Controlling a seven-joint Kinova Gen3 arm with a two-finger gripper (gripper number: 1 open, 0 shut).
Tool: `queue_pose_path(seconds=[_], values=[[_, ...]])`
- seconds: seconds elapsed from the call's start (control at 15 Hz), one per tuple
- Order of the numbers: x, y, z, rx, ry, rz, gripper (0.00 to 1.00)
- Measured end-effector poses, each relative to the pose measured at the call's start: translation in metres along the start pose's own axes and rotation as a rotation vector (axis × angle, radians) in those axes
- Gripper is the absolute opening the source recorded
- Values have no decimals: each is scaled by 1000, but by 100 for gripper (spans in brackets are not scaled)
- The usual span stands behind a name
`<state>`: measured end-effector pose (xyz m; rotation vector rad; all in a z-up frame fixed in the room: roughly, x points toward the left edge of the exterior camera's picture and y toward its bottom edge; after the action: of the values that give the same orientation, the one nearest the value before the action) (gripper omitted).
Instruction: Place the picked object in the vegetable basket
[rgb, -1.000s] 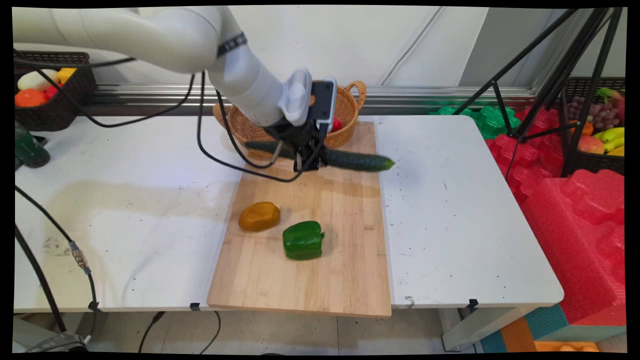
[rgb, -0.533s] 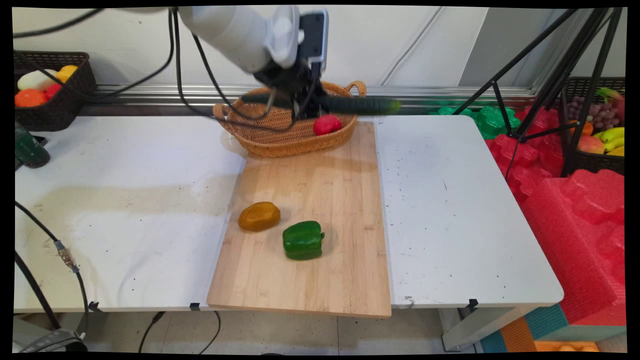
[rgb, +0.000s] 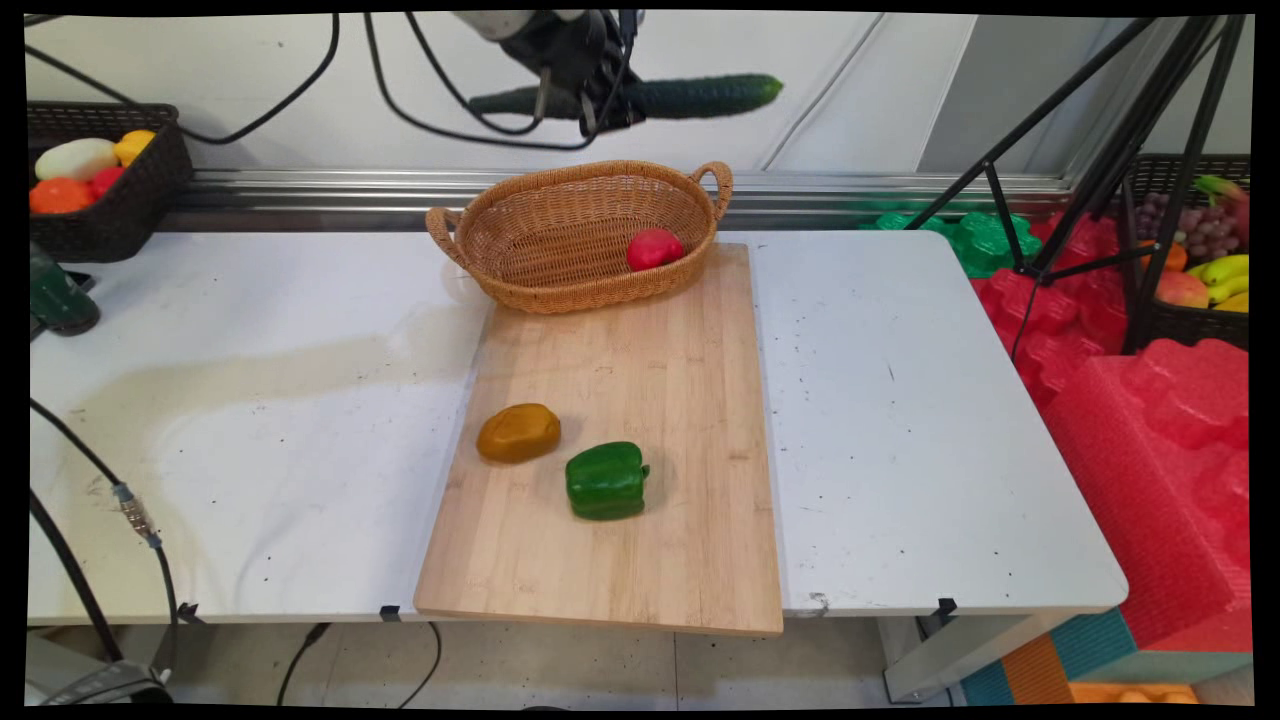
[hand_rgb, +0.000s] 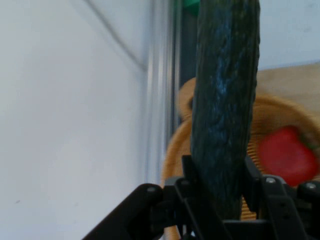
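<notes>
My gripper (rgb: 590, 100) hangs high at the top of the main view, shut on a long dark green cucumber (rgb: 690, 96) that lies level, sticking out to both sides. It is above the wicker basket (rgb: 560, 235), which holds a red fruit (rgb: 654, 248). In the hand view the cucumber (hand_rgb: 225, 100) runs up between the two black fingers (hand_rgb: 192, 175), with the basket (hand_rgb: 175, 150) and red fruit (hand_rgb: 285, 155) below it.
A wooden cutting board (rgb: 620, 480) lies on the white table (rgb: 250, 420), bearing a brown potato (rgb: 518, 432) and a green bell pepper (rgb: 605, 480). A dark fruit basket (rgb: 100, 200) sits at the back left. Black tripod legs (rgb: 1120, 150) and red foam (rgb: 1150, 420) stand to the right.
The gripper has risen from just above the board's far end to high over the basket, carrying the cucumber up with it. The red fruit in the basket has come into view.
</notes>
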<state>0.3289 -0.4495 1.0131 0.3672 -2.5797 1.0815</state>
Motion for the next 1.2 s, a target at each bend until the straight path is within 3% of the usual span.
queue_pose_path(seconds=[0.2,0.47,0.93,1.2], values=[[-11,-27,29,26,-36,-35,0],[-24,-43,70,3,-74,-75,0],[-47,-32,129,-117,-132,-109,0],[-61,-22,149,-155,-160,-130,0]])
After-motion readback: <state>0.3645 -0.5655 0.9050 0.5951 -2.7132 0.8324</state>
